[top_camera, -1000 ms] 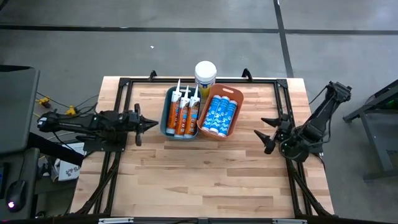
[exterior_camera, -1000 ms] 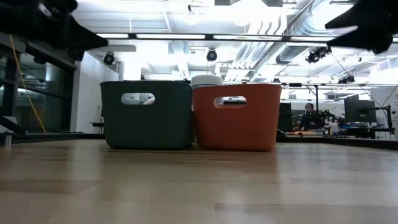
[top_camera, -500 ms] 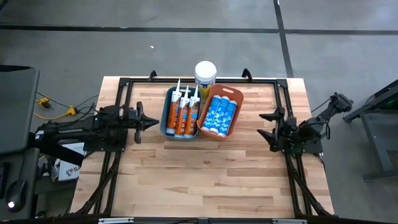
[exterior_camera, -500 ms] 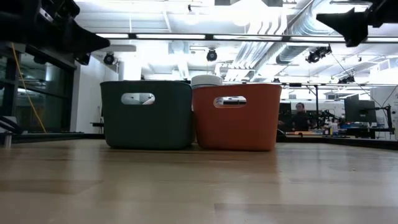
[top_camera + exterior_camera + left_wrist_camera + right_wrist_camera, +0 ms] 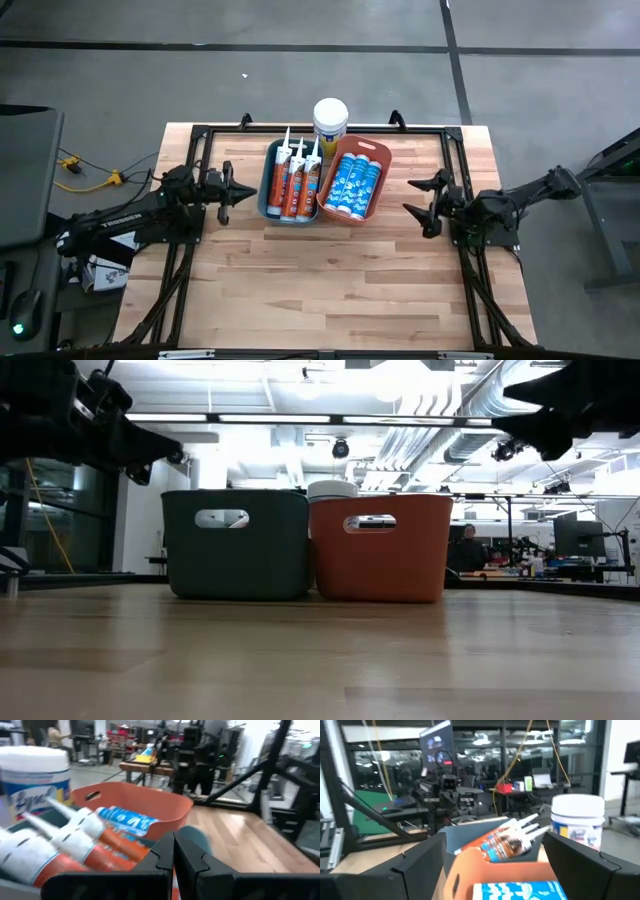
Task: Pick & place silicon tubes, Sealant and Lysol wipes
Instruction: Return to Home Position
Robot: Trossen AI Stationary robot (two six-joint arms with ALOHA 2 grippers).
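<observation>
Sealant tubes lie sorted by colour in two bins in the upper middle of the high view, and neither arm carries anything.

At the left, the left gripper (image 5: pixel 240 192) hangs just beside the blue bin (image 5: pixel 266 186) without touching it. Its wrist view shows its two fingers pressed together on nothing. The orange sealant tubes (image 5: pixel 293 184) lie side by side in that bin with their nozzles toward the top of the frame, probably because the bin only takes them lengthways.

The Lysol wipes (image 5: pixel 330 117) stand upright on the table (image 5: pixel 330 285), just behind the point where the two bins meet and outside both.

The blue tubes (image 5: pixel 350 184) lie packed in the orange bin (image 5: pixel 385 172), which touches the blue bin. At the right, the right gripper (image 5: pixel 409 197) moves near that bin with its fingers spread wide and nothing between them. With both arms drawn toward the table's sides and clear of the bins, the right gripper is edging inward.

The low view shows only the bin walls and the wipes' white lid (image 5: pixel 332 490) peeking above them, so the contents must be read from the high view. The low view shows a person far off at the right. The left wrist view adds the canister's label (image 5: pixel 35 790), unreadable from overhead.
</observation>
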